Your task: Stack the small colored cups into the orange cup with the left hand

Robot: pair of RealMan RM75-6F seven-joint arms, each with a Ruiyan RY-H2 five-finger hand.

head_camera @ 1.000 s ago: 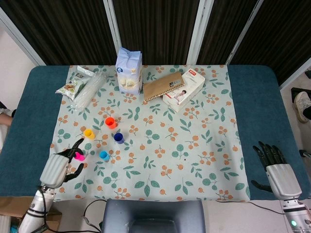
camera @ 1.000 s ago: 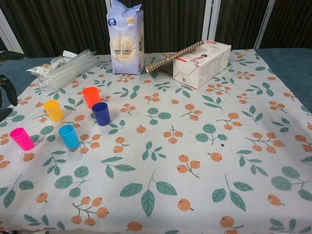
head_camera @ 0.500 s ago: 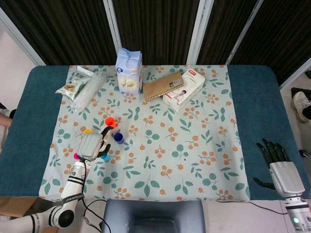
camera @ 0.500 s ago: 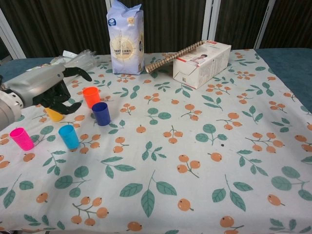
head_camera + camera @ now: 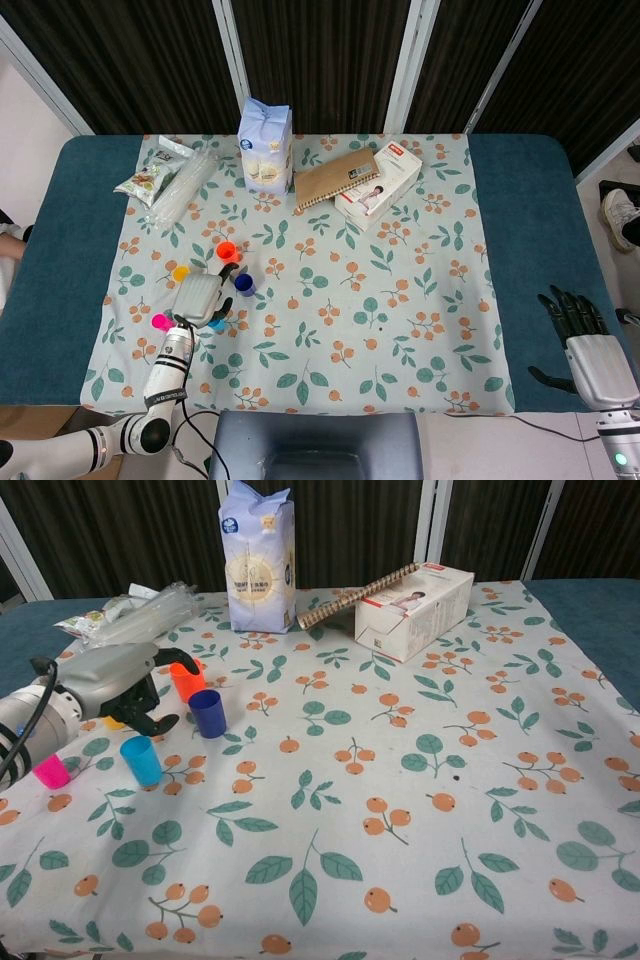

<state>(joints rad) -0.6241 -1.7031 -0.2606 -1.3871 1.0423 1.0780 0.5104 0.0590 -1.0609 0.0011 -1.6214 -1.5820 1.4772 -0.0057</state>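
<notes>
The orange cup [image 5: 227,251] [image 5: 187,680] stands upright on the floral cloth, with the dark blue cup [image 5: 244,284] [image 5: 208,713] just in front of it. My left hand [image 5: 200,297] [image 5: 115,675] hovers over the cups with its fingers apart, holding nothing; its fingertips reach toward the orange and dark blue cups. The yellow cup [image 5: 180,272] is mostly hidden behind the hand in the chest view. The light blue cup [image 5: 217,324] [image 5: 141,760] and pink cup [image 5: 160,322] [image 5: 50,772] stand nearer the front edge. My right hand [image 5: 585,340] rests open at the far right.
A white and blue carton [image 5: 266,145] [image 5: 258,555] stands at the back. A spiral notebook [image 5: 336,178] leans on a white box [image 5: 415,608]. Plastic packets [image 5: 170,178] [image 5: 135,615] lie at the back left. Blue table [image 5: 530,220] shows beyond the cloth.
My left hand has come in from the left table edge and now hangs over the cups, covering the yellow one in the chest view. The right hand has drifted slightly to the right.
</notes>
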